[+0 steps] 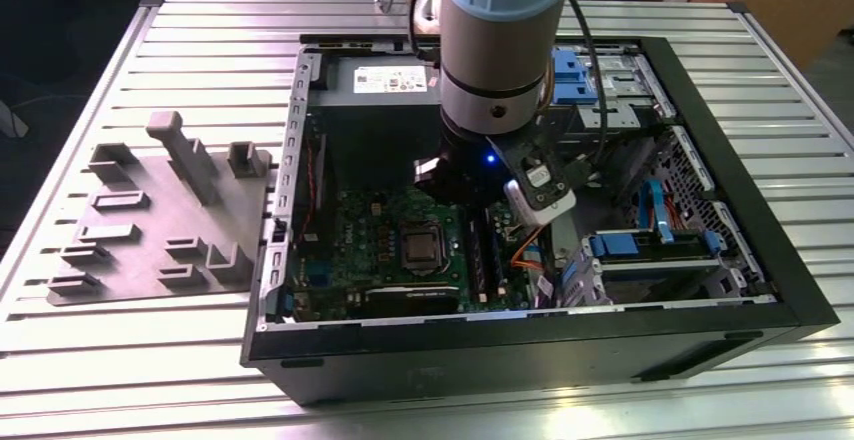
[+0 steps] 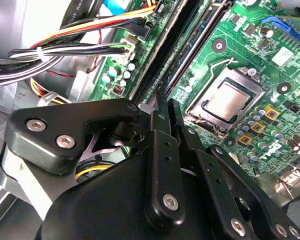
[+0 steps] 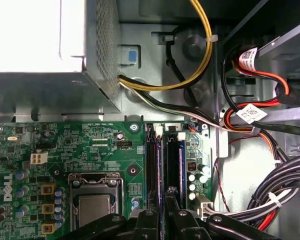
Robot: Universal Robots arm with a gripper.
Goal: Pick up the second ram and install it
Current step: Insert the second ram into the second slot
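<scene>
Found jaws drawn almost together, a thin slit left between; gripper [image 2: 165,106] low inside the computer case [image 1: 534,338], directly over the memory slots in both wrist views. Could not confirm whether the slit pinches a stick's top edge or merely sits on it. Noted two sticks standing side by side in the slots on the green board [image 3: 115,165]. Took the one nearer the processor [image 3: 92,205] for the second ram [image 3: 159,160], since it runs straight under the fingertips [image 2: 159,107], with the other stick [image 3: 178,160] just beside it. Judged pickup and carry complete, and placement in the slot done or nearly so. Unable to verify full seating or the end latches. Judged release complete.
</scene>
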